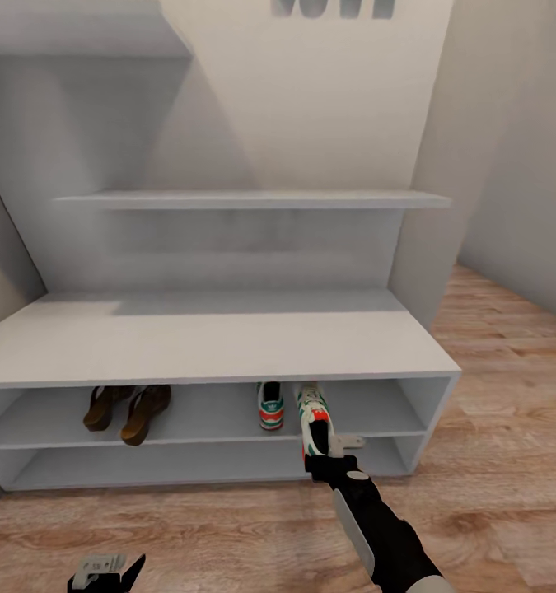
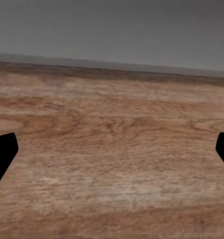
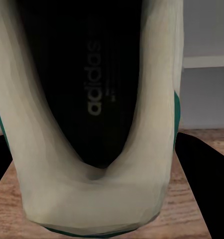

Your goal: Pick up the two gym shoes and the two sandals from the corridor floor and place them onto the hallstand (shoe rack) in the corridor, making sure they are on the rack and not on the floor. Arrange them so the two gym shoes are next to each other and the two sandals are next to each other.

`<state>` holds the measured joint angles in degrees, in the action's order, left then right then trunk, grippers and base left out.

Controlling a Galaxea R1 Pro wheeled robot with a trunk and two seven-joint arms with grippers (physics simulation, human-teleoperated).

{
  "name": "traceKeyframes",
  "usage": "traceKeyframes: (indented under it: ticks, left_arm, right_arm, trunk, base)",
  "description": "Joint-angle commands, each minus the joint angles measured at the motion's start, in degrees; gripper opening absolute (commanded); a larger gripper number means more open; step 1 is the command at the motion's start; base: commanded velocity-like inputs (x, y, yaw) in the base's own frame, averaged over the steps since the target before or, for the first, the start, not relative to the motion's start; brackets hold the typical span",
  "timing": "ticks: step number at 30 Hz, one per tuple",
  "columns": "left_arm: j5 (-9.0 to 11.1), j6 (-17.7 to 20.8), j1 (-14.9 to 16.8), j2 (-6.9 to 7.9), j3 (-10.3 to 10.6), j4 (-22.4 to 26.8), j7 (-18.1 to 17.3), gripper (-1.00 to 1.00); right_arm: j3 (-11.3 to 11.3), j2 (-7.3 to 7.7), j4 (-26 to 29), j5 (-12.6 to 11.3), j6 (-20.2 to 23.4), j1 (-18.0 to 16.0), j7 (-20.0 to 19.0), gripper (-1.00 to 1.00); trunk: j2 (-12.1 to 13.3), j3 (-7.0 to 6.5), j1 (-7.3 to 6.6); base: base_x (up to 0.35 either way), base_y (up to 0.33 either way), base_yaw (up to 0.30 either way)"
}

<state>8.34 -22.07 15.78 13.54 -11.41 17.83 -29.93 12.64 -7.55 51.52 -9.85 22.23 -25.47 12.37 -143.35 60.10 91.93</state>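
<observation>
Head: right gripper point(image 1: 320, 451) grips gym shoe point(image 1: 313, 420) | right wrist: insole lettering

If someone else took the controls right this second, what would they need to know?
Right gripper: shut on second gym shoe, its toe reaching into the upper shelf of the hallstand.
Left gripper: open, low over the corridor floor.
Done: both sandals side by side on that shelf; first gym shoe there too.
Left: slide the held shoe in beside its mate, release.

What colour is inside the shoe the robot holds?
Black inside the held gym shoe, with a cream-white rim; the right wrist view shows it best.
</observation>
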Motion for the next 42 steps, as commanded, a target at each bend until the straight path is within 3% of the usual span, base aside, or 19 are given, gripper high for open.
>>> traceKeyframes:
  ticks: [1,42]
  left_arm:
    - [0.45,0.1,0.04,0.0,-0.22,-0.07,-0.56,1.0]
    - [0.43,0.1,0.04,-0.09,-0.37,-0.07,-0.48,1.0]
  right_arm:
    - [0.19,0.04,0.08,-0.6,0.19,-0.03,0.55,-1.0]
    - [0.19,0.08,-0.01,-0.6,0.18,-0.02,0.55,-1.0]
  trunk:
    - [-0.02,0.05,0.0]
    - [-0.02,0.05,0.0]
  base:
    - [0.228,0.0,0.0]
    - [0.106,0.027,0.0]
